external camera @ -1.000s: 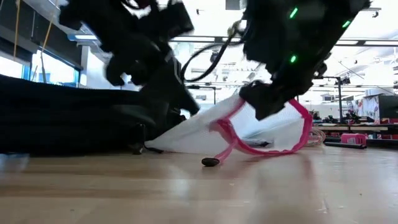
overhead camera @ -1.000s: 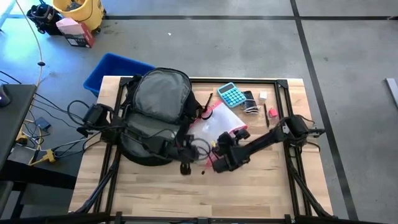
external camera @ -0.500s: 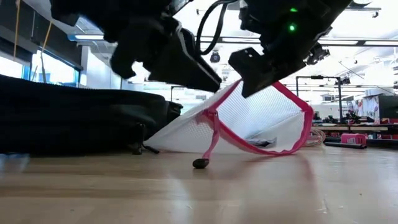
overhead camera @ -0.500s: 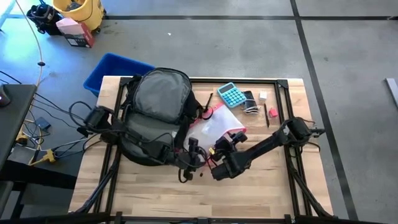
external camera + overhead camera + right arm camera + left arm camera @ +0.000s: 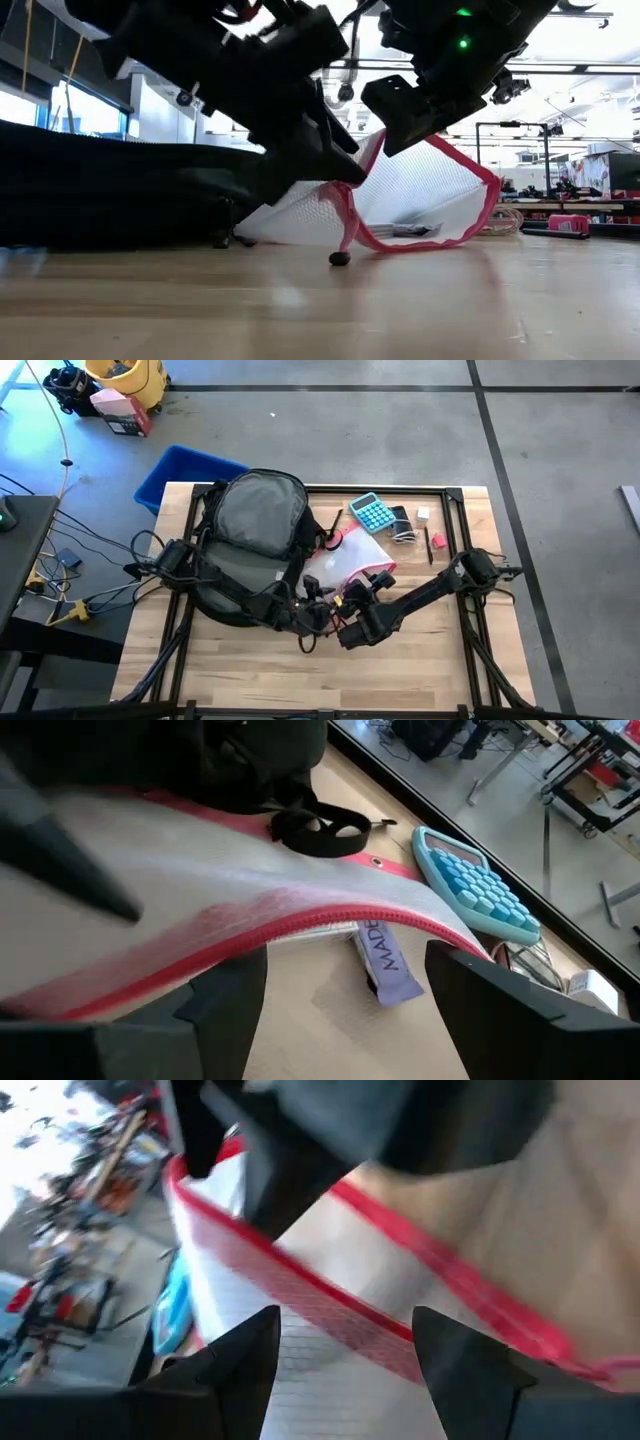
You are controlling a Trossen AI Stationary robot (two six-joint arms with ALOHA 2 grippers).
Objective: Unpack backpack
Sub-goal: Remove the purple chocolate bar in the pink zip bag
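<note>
Backpack (image 5: 255, 545) lies flat, grey back panel up, in the left-centre of the high view, on the wooden table (image 5: 420, 670); in the low view it is the dark mass at the left edge. Just to its right I have the clear pink-edged pouch (image 5: 345, 560) lying half out beside the bag's lower right side, and both arms meet over it. My right gripper (image 5: 362, 618) is part open at the pouch's pink zip edge, not clamped on it, and the pouch tents up, as the low view shows it (image 5: 420, 190). My left gripper (image 5: 345, 1355) hovers right at the same edge with its jaws apart and nothing between them, the pink zipper band crossing just ahead of the fingers (image 5: 235, 1355). The zip pull (image 5: 340, 258) dangles down to the table. Inside the pouch I can see a purple-labelled item (image 5: 385, 960). Farther up the high view, a turquoise calculator (image 5: 373, 512) and some small bits sit already unpacked, well clear of the arms. I judge the pouch is the next item being dealt with.
</note>
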